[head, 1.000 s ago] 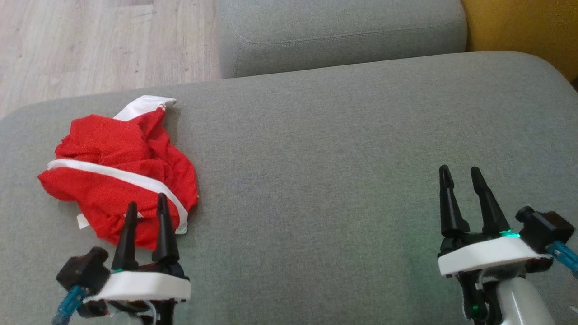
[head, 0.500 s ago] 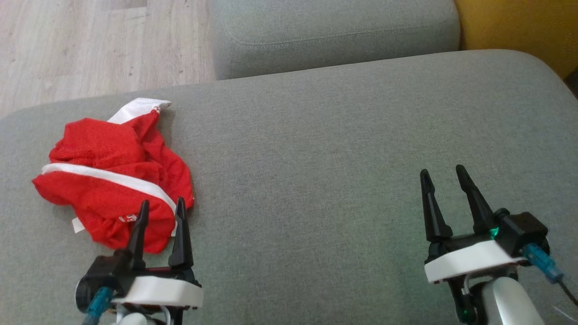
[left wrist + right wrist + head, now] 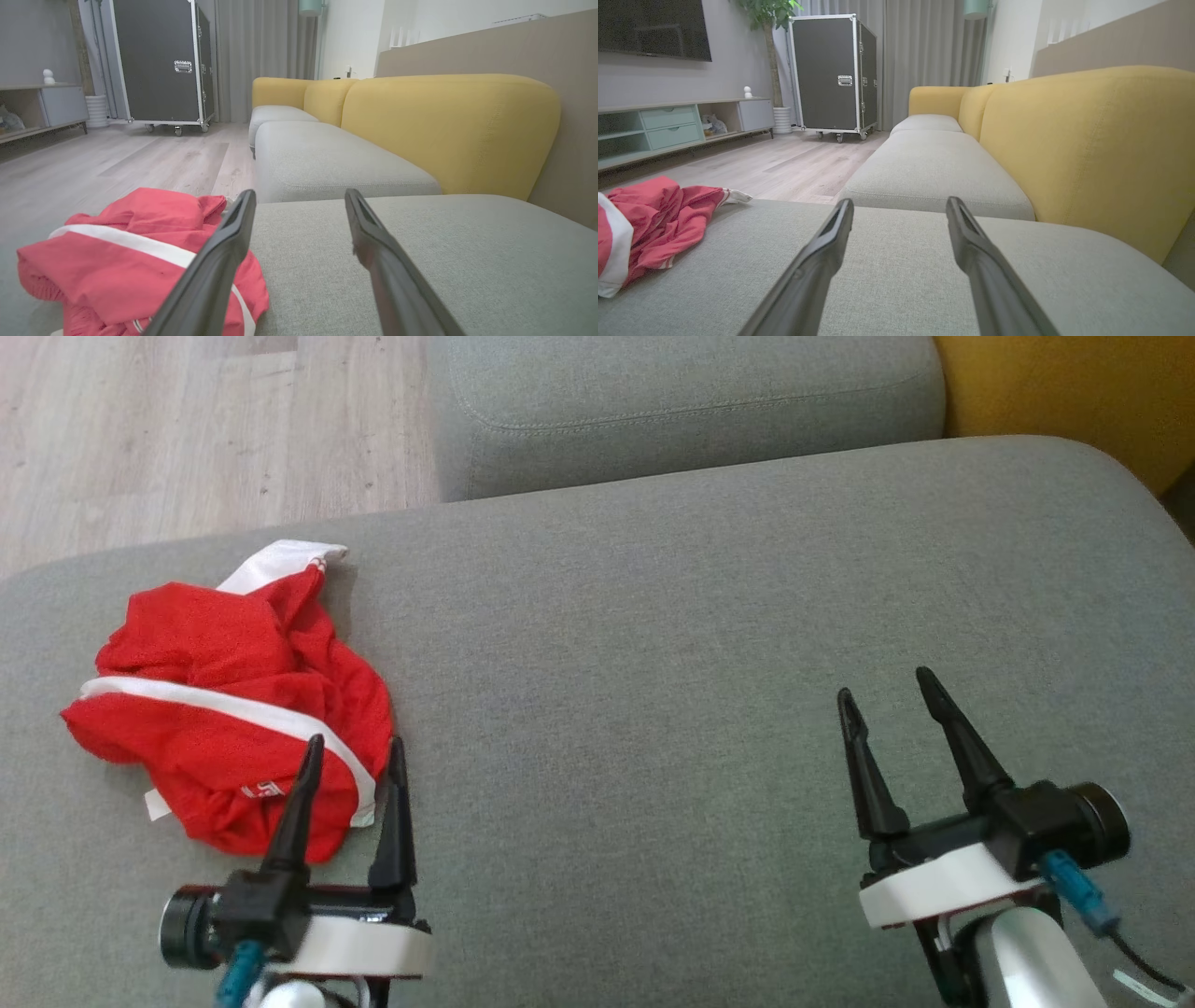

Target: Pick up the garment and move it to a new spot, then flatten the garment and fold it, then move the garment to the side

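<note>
A crumpled red garment (image 3: pixel 229 709) with white banding lies in a loose heap on the left part of a wide grey sofa seat (image 3: pixel 653 644), close to the edge where pale wood floor (image 3: pixel 187 429) begins. The left gripper (image 3: pixel 356 741) hovers at the garment's near right edge. Its two dark tapered fingers are apart and hold nothing, and whether they touch the cloth cannot be told. The right gripper (image 3: pixel 884 681) hangs well apart over bare cushion at the right, fingers likewise spread and empty.

This looks like the opening step, the pick-up, not yet made. The next move likely calls for the left fingers to shift left, drop onto a raised fold and pinch it.

The cloth looks thin, mesh-like and limp. The upholstery is a tight, matte weave.
</note>
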You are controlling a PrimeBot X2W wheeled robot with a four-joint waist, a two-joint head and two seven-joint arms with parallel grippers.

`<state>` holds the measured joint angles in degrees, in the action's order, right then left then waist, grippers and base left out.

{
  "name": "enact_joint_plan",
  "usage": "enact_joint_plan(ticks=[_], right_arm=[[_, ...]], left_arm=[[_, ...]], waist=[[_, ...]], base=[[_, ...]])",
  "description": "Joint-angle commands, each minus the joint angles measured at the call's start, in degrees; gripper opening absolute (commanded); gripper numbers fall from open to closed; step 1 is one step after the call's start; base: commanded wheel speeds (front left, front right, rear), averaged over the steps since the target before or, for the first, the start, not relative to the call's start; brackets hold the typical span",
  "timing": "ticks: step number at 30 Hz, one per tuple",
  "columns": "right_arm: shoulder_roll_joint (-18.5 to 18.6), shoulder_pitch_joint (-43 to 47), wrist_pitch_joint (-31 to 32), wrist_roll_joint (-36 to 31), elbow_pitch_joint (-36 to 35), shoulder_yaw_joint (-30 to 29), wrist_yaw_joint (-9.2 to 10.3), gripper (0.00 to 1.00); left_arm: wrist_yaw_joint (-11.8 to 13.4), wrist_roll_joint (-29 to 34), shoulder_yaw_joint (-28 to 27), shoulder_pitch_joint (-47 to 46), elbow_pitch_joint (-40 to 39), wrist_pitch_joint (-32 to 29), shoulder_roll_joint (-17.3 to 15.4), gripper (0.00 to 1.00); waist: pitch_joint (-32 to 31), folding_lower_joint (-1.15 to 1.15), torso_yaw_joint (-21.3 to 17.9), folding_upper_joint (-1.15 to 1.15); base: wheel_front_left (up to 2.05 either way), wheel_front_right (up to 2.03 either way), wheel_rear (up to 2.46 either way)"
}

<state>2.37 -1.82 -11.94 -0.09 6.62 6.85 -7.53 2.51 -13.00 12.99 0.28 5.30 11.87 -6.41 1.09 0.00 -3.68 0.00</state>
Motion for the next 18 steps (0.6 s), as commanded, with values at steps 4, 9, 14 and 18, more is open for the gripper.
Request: enact_joint_plan(ticks=[4,9,14,18], right_arm=[[0.5,-3.3,-1.5,-6.0,-3.1,2.4,0.04,1.0],[0.5,-3.3,-2.2,-9.6,-3.5,3.3,0.04,1.0],[0.5,-3.1,-3.0,-10.2,-4.3,4.2,0.04,1.0],[0.5,-2.4,-3.1,-1.3,-3.0,3.8,0.04,1.0]], left_arm=[[0.7,6.7,0.5,-1.9,-1.6,1.6,-1.7,1.0],[2.0,11.5,2.5,-2.2,-0.6,2.2,-2.8,1.0],[4.2,15.1,4.1,-2.7,0.7,3.1,-3.1,1.0],[2.7,7.1,0.5,-1.8,-0.4,3.1,-0.1,1.0]], waist=[[-0.1,0.0,-0.3,0.0],[-0.1,0.0,-0.5,0.0],[0.0,0.0,-0.8,0.0],[-0.1,0.0,-0.8,0.0]], base=[[0.0,0.0,0.0],[0.0,0.0,0.0],[0.0,0.0,0.0],[0.0,0.0,0.0]])
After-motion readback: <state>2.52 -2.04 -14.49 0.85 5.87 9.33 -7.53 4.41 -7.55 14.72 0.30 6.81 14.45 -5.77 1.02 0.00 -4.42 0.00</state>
